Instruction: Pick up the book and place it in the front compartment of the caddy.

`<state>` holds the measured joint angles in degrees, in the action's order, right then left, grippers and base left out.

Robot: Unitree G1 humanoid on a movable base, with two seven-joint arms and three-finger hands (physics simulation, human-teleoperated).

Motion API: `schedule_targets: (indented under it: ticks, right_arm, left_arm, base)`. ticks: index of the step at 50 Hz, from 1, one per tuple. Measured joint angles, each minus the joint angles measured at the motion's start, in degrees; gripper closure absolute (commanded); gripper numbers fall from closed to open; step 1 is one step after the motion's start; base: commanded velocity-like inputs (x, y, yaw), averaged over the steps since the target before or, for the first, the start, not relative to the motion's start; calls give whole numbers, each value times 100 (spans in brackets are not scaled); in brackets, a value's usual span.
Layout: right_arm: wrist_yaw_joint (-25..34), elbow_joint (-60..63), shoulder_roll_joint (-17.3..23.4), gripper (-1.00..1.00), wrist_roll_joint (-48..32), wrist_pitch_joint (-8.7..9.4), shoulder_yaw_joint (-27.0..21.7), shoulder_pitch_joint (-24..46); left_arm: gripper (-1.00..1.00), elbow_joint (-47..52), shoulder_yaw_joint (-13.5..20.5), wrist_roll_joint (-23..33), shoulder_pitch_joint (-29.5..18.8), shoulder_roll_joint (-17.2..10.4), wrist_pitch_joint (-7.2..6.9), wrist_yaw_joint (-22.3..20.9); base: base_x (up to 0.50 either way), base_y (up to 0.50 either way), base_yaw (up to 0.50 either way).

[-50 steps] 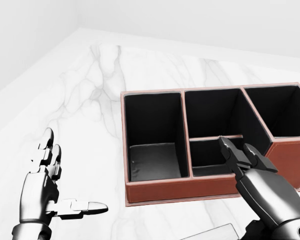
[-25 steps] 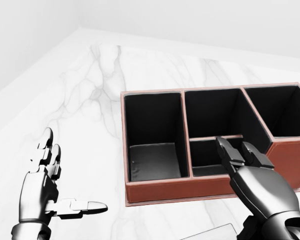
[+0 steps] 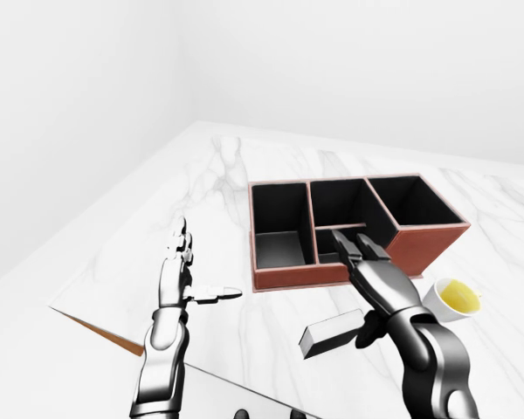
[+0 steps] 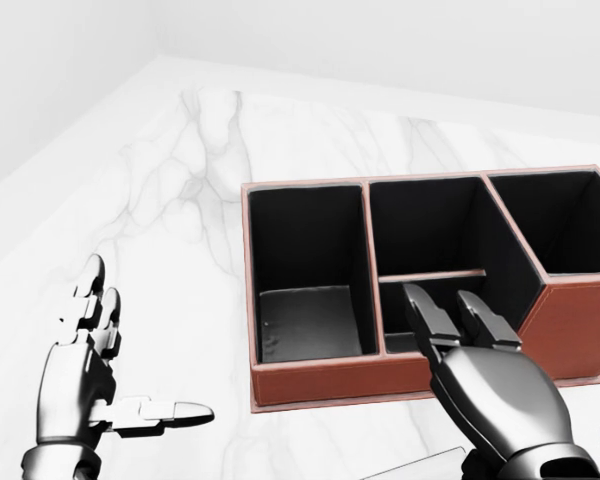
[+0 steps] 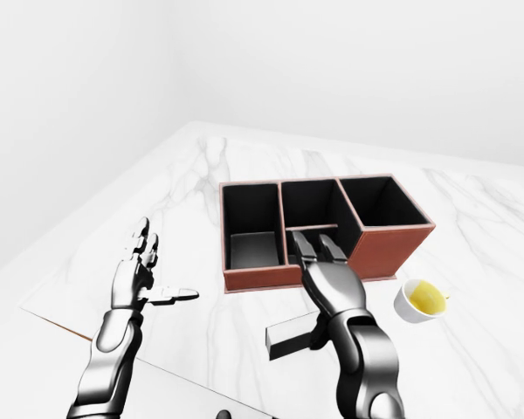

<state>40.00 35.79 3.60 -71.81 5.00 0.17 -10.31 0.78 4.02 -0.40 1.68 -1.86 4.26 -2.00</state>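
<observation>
A: How is the step in hand judged best done?

B: The white marble-veined tabletop (image 3: 244, 166) is noted first, smooth and probably slippery, so a flat thing on it is likely to slide if pushed. The brown leather-look caddy (image 3: 301, 276) with black-lined box compartments is seen open-topped; the small compartment (image 4: 420, 310) at the lower middle in the head view is taken as the likely target. The grey slab-shaped book (image 5: 288, 336) is seen low beside the right robot hand (image 5: 319, 255); it is not gripped, but lies loose on the tabletop. That hand's fingers are stretched out straight over the caddy's near wall. A firm pinch across the book's thin edges is advised, then an upright lowering into the narrow slot.

A: And the rest?

B: The left robot hand (image 3: 182, 262) is held spread and empty, well apart from the caddy. A small white cup with yellow contents (image 3: 454, 298) is seen near the right arm; a wide elbow swing is thought risky.
</observation>
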Motion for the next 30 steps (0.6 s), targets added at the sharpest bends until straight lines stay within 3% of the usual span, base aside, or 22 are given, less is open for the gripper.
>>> schedule_targets:
  ticks: [30]
  right_arm:
    - [0, -437, -65, -100, 174, 0, 556, 22]
  left_arm:
    - [-100, 40, 20, -19, 6, -7, -29, -18]
  base:
    - [0, 0, 0]
